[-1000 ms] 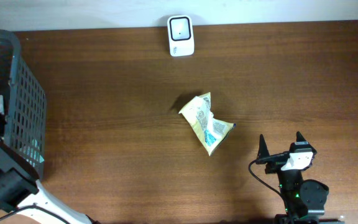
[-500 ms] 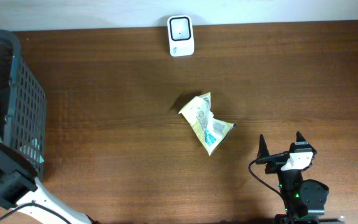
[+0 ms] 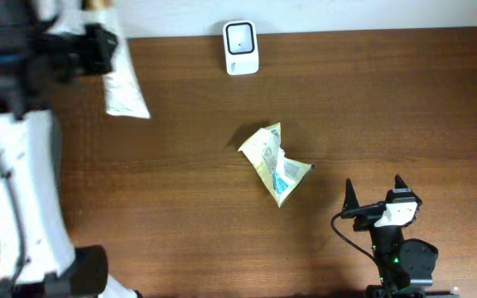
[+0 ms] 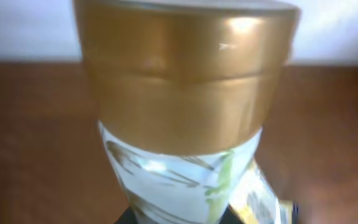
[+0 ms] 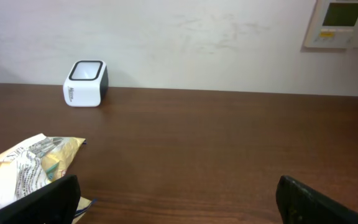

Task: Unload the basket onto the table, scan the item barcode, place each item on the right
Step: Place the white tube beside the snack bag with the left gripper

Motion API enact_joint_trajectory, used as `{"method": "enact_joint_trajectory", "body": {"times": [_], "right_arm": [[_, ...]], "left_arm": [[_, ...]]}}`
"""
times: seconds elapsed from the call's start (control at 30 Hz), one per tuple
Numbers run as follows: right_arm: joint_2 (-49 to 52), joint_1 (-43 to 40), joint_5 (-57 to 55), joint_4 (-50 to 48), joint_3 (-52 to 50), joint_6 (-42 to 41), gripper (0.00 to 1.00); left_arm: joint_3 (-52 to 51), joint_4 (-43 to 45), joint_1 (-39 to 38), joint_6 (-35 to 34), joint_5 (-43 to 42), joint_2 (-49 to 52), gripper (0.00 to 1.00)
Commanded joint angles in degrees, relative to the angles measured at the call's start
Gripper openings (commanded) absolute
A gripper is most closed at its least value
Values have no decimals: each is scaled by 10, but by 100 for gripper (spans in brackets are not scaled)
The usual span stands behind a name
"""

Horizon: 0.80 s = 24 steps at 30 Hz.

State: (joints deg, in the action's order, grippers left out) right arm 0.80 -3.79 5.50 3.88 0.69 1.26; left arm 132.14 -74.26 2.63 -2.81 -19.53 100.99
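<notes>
Pinching the gold-capped tube [image 3: 125, 87] above the table's far-left corner, left of the scanner [image 3: 241, 47], the left gripper [image 3: 98, 48] squeezes a probably light, soft, slippery body; grip nearer the stiff cap. The right gripper [image 3: 374, 190] gapes empty.

We've got bright, even light, soft shadows. Left of the scanner [image 3: 241, 48] the arm [image 3: 19, 182] blurs; the pouch [image 4: 173, 180] looks soft, glare on its cap [image 4: 185, 74].

No readable text anywhere right now. The white scanner [image 5: 84, 83] has small dark print on its side, too tiny to make out. The snack bag [image 5: 33, 163] in front of the scanner carries dense print, all blurred. The gold-capped bottle [image 4: 185, 93] shows only green and gold strokes.
</notes>
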Motion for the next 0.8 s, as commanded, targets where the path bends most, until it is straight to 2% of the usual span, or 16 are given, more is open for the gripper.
{"method": "enact_joint_trajectory", "body": {"times": [0.0, 0.1, 0.2, 0.23, 0.27, 0.3, 0.33, 0.43, 0.53, 0.67, 0.77], "right_arm": [[-4, -4, 1, 2, -4, -6, 99], [-4, -4, 1, 2, -4, -6, 99], [-4, -4, 1, 2, -4, -6, 98], [-4, -4, 1, 2, -4, -6, 99], [-4, -4, 1, 2, -4, -6, 98], [-4, -4, 1, 2, -4, -6, 99], [-4, -4, 1, 2, -4, -6, 99], [-4, -4, 1, 2, -4, -6, 99], [-4, -4, 1, 2, -4, -6, 99], [-4, -4, 1, 2, -4, -6, 99], [-4, -4, 1, 2, -4, -6, 99]], "left_arm": [[-137, 34, -89, -11, -7, 46, 0], [-300, 151, -161, -60, -6, 101, 0], [-361, 201, -207, -68, -6, 151, 0], [-361, 205, -221, -68, -6, 168, 17], [-361, 209, -231, -68, 9, 174, 61], [-361, 209, -236, -68, 31, 174, 96], [-361, 210, -240, -68, 46, 174, 99], [-350, 217, -238, -68, 59, 170, 99], [-281, 201, -207, -68, 90, 120, 99], [-174, 178, -128, -67, 222, -25, 99], [-170, 175, -44, -66, 330, -114, 99]]}}
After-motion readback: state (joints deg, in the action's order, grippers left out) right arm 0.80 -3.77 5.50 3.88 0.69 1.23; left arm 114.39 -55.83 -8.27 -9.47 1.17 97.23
